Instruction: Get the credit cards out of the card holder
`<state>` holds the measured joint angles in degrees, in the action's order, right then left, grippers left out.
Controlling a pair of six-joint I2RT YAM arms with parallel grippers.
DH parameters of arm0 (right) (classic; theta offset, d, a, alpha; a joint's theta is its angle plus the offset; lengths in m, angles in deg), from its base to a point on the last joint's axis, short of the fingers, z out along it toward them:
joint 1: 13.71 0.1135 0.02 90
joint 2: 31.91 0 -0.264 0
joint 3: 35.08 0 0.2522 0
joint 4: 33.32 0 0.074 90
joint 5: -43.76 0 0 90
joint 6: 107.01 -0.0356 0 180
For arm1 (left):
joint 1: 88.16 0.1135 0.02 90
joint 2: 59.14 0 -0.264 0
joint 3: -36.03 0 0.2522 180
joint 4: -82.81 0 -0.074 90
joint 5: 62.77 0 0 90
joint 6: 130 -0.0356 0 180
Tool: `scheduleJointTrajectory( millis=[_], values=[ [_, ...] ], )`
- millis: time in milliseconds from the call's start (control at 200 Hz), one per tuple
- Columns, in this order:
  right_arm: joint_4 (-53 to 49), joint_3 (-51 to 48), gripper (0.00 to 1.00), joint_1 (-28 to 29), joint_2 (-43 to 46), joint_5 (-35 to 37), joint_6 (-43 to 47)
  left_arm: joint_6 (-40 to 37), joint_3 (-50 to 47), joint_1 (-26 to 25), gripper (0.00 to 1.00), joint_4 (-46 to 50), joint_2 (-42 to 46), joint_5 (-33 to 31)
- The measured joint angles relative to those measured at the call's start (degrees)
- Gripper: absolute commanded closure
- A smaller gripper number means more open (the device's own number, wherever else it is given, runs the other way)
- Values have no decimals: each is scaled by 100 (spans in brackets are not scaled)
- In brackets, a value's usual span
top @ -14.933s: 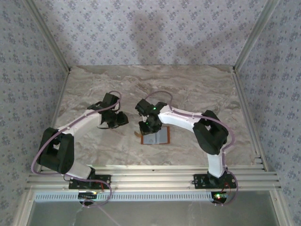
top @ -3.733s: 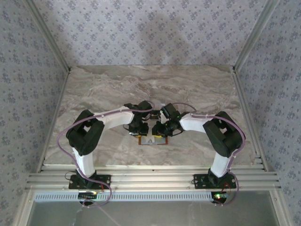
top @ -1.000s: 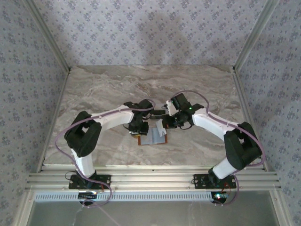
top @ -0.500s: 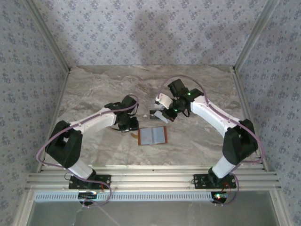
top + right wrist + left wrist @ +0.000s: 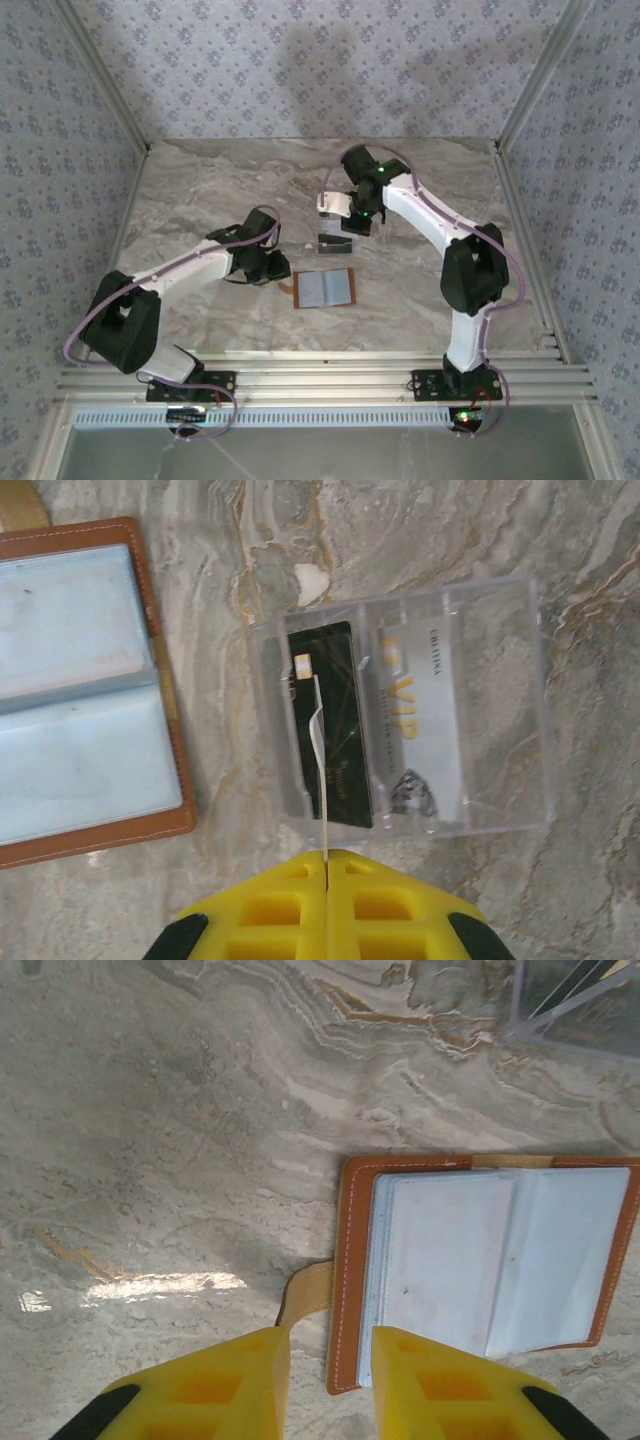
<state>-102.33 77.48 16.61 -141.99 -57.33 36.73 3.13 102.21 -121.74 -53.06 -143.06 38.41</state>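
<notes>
Right gripper (image 5: 325, 860) tight on an edge-on pale card (image 5: 319, 765) above the clear tray (image 5: 500, 690); left gripper (image 5: 330, 1350) a little parted, empty.

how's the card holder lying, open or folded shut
The card holder is open and flat: both grey-blue inner panels face up.

In the right wrist view, one word can be read: "VIP", in large gold capitals. It stands on the face of a pale card (image 5: 420, 740) lying in a clear tray (image 5: 500, 610), and the letters run sideways across the picture. Beside that word, near the card's edge, sits one short line of small dark print, too small to make out. A black card (image 5: 330, 730) lies next to it in the same tray, with faint gold print that is also unreadable. A third card (image 5: 319, 742) is pinched edge-on in the right gripper (image 5: 326, 865), so its face cannot be read.
</notes>
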Motion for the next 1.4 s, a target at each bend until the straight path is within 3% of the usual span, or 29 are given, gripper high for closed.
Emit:
scheduleJointTrajectory(
  millis=[590,1094,1234,1399],
  values=[
    [-649,1867,100,-37,-1355,2,417,0,-101,59,70,-57,144,-4],
    [-911,1950,100,-59,-1899,-26,442,-2,-127,98,70,-52,144,-4],
    [-896,1952,81,-59,-1945,-22,457,-2,-127,98,70,-52,144,-4],
    [-728,1952,73,-79,-1945,22,459,-2,-127,98,70,-50,144,-4]
  ],
)
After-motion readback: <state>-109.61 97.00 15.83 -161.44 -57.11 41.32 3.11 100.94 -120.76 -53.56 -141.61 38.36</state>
